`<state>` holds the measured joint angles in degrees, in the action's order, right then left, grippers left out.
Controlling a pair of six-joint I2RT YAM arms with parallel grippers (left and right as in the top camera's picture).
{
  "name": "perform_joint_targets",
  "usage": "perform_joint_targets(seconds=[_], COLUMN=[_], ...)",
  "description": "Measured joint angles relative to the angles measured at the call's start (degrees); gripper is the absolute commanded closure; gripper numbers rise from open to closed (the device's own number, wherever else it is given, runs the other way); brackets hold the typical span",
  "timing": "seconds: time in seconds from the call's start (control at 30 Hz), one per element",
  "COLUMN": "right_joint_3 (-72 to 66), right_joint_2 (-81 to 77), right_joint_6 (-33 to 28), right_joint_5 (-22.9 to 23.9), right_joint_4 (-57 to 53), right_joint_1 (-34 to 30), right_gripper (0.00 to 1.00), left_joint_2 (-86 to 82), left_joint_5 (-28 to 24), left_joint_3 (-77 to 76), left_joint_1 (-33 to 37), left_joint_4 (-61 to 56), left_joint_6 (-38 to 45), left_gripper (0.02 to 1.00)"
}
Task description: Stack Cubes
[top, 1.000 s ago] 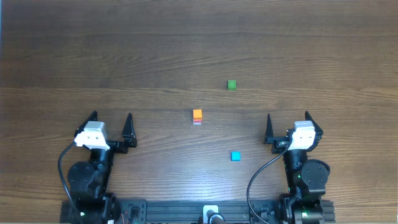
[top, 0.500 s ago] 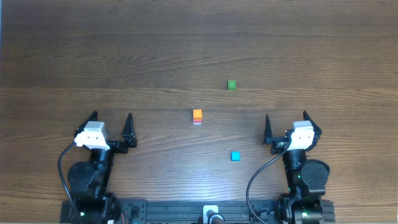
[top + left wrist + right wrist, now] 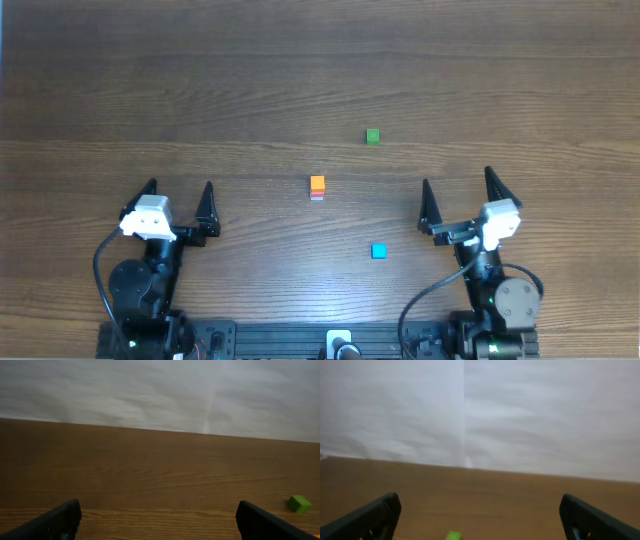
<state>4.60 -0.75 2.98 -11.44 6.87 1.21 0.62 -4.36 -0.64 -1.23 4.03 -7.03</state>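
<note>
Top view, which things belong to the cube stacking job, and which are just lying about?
Part of the job:
small green cube
small blue cube
small orange cube, sitting on a pinkish cube
left end effector and right end effector, both open

Just there:
brown wooden table

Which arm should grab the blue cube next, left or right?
Right, probably. The blue cube lies right of the orange-topped stack, nearer the right claw, which is open. The left claw is also open but farther away.
</note>
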Motion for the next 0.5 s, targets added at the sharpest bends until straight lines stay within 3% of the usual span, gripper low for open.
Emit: perform_joint_targets(seconds=[0.3,0.5], right_joint_3=[23.43,46.95], right_joint_2=[-10.78,-31.74], right_joint_6=[-0.98,-0.24], right_joint_5=[-1.77,-1.84], right_joint_4=[-14.73,-33.62], right_joint_1=[0.00,0.07], right_gripper=[0.009,0.009], left_joint_2=[0.00,0.00], left_joint_5=[-0.02,-0.20], left_joint_3=[0.00,0.00], left_joint_1=[0.00,0.00], left_joint_4=[-0.02,-0.02], left_joint_6=[0.00,0.00], left_gripper=[0.020,0.018])
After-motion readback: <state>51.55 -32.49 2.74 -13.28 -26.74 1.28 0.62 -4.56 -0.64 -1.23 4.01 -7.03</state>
